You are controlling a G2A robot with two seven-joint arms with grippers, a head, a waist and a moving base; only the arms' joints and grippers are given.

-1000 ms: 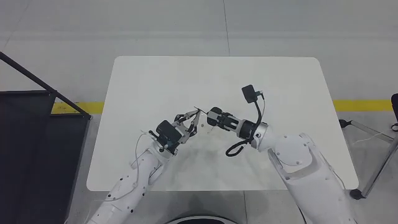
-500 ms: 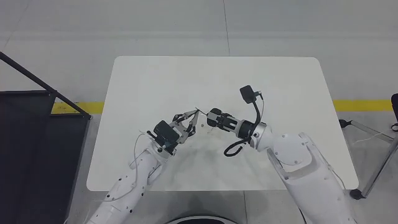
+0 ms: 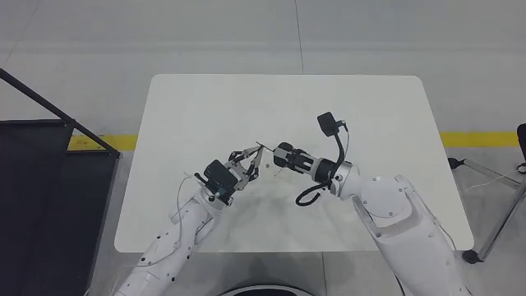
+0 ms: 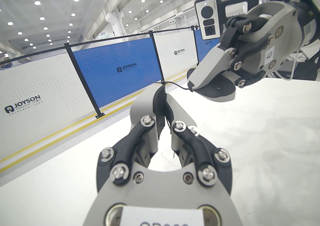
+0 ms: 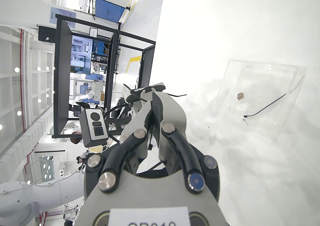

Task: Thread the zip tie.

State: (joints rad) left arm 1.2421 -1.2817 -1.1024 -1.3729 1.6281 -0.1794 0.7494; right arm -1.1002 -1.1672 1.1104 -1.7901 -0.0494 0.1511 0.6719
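A thin black zip tie (image 4: 175,85) spans the short gap between my two grippers, well above the white table (image 3: 370,115). My left gripper (image 4: 162,92) is shut on one part of the tie, which crosses its fingertips. My right gripper (image 4: 193,87) faces it tip to tip and is shut on the other end. In the top view the left gripper (image 3: 253,163) and the right gripper (image 3: 274,154) meet near the table's middle, with the zip tie (image 3: 263,145) showing as a fine line above them. In the right wrist view a loose end of the zip tie (image 5: 178,95) sticks out past the right gripper (image 5: 153,95).
A clear plastic tray (image 5: 282,74) lies on the table beyond the right gripper. It holds a second black zip tie (image 5: 266,108) and a small brown scrap (image 5: 240,96). A black frame stands off the table's left side (image 3: 49,115).
Both grippers have barely moved. Their hold on the zip tie is unchanged.
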